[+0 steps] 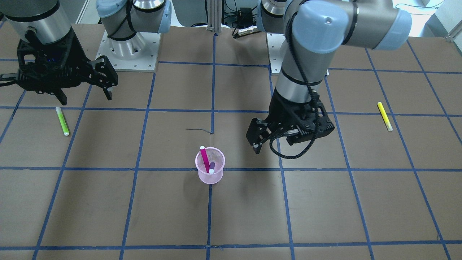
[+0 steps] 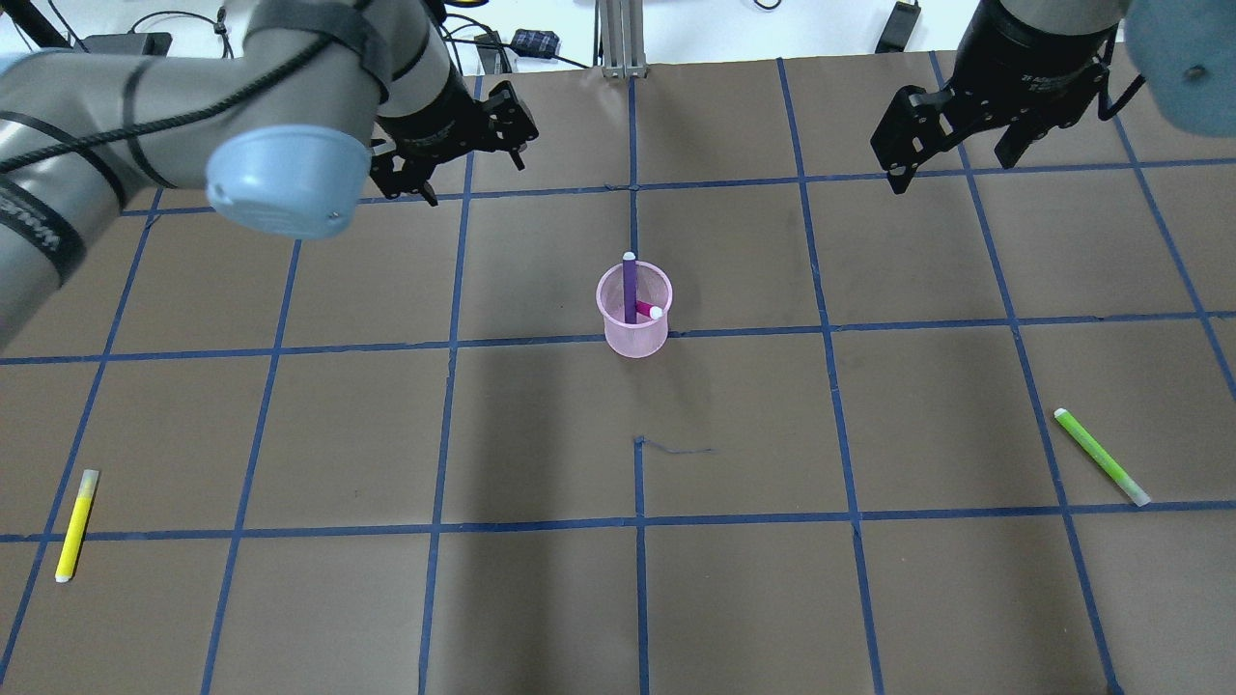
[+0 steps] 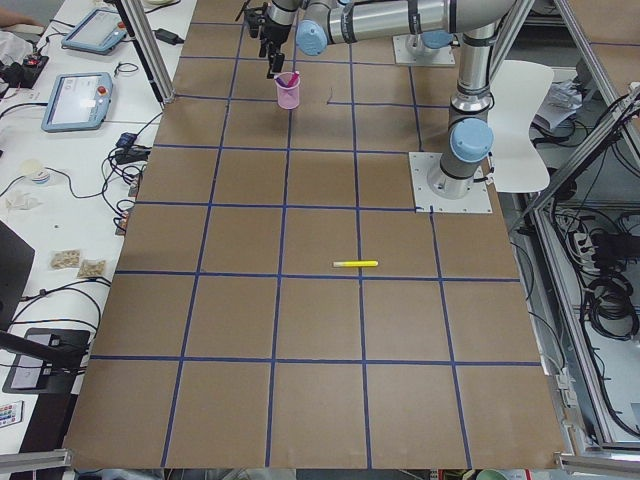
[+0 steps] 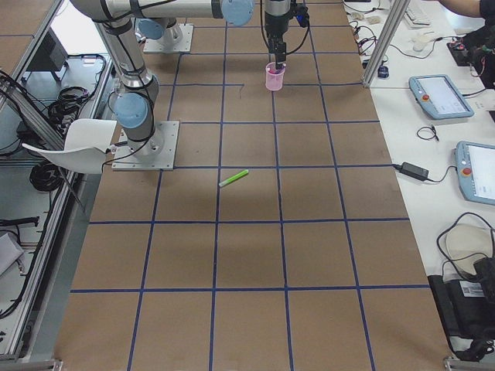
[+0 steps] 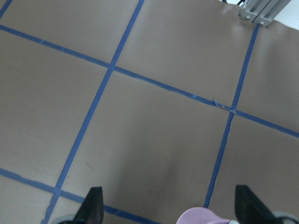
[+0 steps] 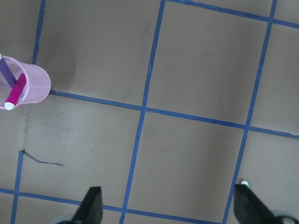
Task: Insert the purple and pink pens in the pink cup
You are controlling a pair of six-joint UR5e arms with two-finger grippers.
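Note:
The pink mesh cup (image 1: pixel 210 173) stands upright near the table's middle and also shows in the overhead view (image 2: pixel 633 333). The pink pen (image 1: pixel 204 158) and the purple pen (image 1: pixel 212 167) both stand inside it, leaning on the rim; from overhead the purple pen (image 2: pixel 630 285) and the pink pen (image 2: pixel 649 310) cross. My left gripper (image 1: pixel 257 142) is open and empty, beside the cup and raised above the table. Its wrist view shows both fingers apart and the cup's rim (image 5: pixel 205 217) at the bottom edge. My right gripper (image 1: pixel 86 96) is open and empty, far from the cup (image 6: pixel 29 84).
A yellow pen (image 1: pixel 384 116) lies on the table on my left side. A green pen (image 1: pixel 62 121) lies on my right side, below the right gripper. Brown paper with blue tape lines covers the table. Both arm bases stand at the robot's edge.

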